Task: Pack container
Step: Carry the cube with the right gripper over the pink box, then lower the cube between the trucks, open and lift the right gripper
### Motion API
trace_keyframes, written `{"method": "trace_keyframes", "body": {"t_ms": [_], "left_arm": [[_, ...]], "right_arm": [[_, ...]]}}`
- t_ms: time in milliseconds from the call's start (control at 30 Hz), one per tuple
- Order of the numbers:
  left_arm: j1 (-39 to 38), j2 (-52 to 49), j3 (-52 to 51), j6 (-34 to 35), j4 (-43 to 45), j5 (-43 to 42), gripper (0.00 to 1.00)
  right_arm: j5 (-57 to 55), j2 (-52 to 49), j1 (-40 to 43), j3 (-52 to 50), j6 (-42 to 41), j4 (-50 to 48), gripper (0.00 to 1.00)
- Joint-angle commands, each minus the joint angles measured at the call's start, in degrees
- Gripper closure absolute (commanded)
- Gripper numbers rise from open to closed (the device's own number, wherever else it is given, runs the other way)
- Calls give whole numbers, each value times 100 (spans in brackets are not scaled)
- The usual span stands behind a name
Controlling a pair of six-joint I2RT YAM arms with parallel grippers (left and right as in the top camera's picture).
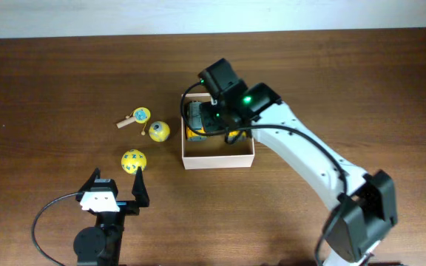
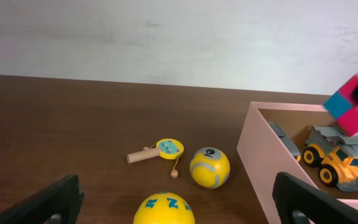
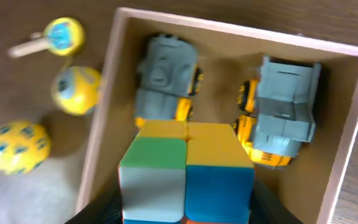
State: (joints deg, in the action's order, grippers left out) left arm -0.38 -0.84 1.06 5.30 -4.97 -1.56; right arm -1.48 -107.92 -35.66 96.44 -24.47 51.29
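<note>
There's the container (image 1: 219, 160), a square, shallow cardboard box, white outside, tan-brown inside. No lid, open side up. It sits flat and square-on around the middle of the scene, a touch toward the far side.

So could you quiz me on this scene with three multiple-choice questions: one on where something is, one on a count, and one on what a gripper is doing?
1. Where are the two toy trucks?
A) beside the container
B) on the floor
C) inside the container

2. How many yellow balls lie outside the container?
A) two
B) one
C) four

3. What is the right gripper doing?
A) hanging empty
B) holding a coloured cube above the container
C) pushing a truck

Answers:
1 C: both trucks sit between its walls.
2 A: two balls lie beside it.
3 B: the cube shows at the bottom middle of the right wrist view, above the trucks.
</note>
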Motion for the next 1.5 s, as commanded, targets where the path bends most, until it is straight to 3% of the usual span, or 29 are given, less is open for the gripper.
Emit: {"method": "trace_keyframes", "body": {"t_ms": [0,1167,1333,1467], "left_arm": [[28,48,-28,-109,-4,-63,1],[28,48,-28,-109,-7,-63,1],[28,48,-28,-109,-4,-63,1],[28,48,-28,-109,-7,-61,1]], "right_arm": [[-645,-254,-33,133,-525,-120,57],[-824,-1134,177,133,-518,-721,57],[-822,-1134,203,133,-450,-732,43],[-820,-1134,203,133,-446,-743,41]]}}
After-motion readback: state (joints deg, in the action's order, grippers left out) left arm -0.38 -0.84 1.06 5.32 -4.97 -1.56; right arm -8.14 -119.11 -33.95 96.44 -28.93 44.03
